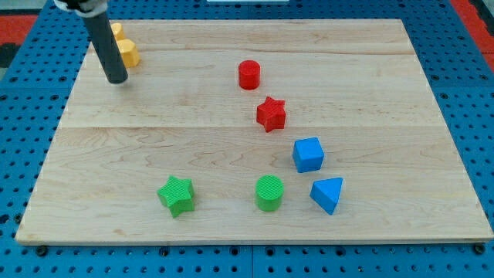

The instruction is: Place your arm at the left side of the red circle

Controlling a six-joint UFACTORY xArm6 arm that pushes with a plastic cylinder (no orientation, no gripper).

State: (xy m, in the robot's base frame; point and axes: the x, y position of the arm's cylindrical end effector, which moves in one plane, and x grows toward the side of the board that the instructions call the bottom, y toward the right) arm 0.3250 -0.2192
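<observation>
My tip [116, 79] sits near the board's top-left corner beside the yellow blocks [126, 51], touching nothing (there are no fingers). The red circle [248, 75] waits mid-top; approach hasn't begun, so slide rightward.

pale wooden board [231, 224], blue pegboard table [471, 116]

The bench [231, 154] is pale wood with a fine grain. The circle [248, 75] and the star [271, 114] are red. The cube [308, 154] and the wedge [327, 194] are blue. A second star [176, 194] and a second circle [269, 192] are green, both ribbed on top. Two yellow blocks [124, 48], maybe more, are half hidden. The rod [106, 48] is dark.
</observation>
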